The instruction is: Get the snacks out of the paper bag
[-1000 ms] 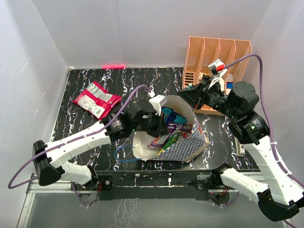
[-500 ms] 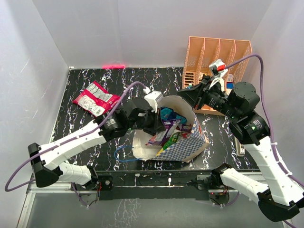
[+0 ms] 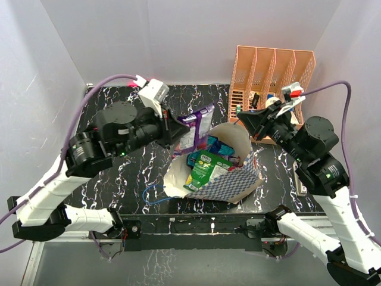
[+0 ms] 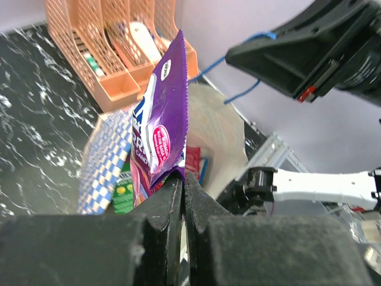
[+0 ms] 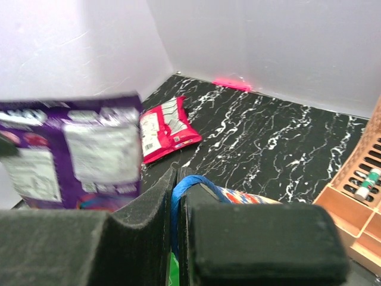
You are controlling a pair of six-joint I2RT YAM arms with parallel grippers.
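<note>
The blue-and-white checkered paper bag (image 3: 229,183) lies open at the table's front middle, cream inside showing. A green packet (image 3: 205,167) and blue ones lie in its mouth. My left gripper (image 3: 177,126) is shut on a purple snack packet (image 3: 195,127) and holds it in the air above the bag's left rim; the packet also shows in the left wrist view (image 4: 164,128). My right gripper (image 3: 245,117) is shut on the bag's blue cord handle (image 5: 181,189) at the far rim. A magenta-and-silver packet (image 3: 120,124) lies on the table at the left, also in the right wrist view (image 5: 166,126).
A peach-orange slotted organizer (image 3: 269,80) stands at the back right, close behind my right gripper, with small items in its slots. A loose blue cord handle (image 3: 153,193) lies on the black marbled table (image 3: 95,179) left of the bag. White walls close in the sides and back.
My left gripper has come up out of the bag's mouth and back to the left, lifting the purple packet clear of the bag. The right gripper has stayed at the bag's far rim.
</note>
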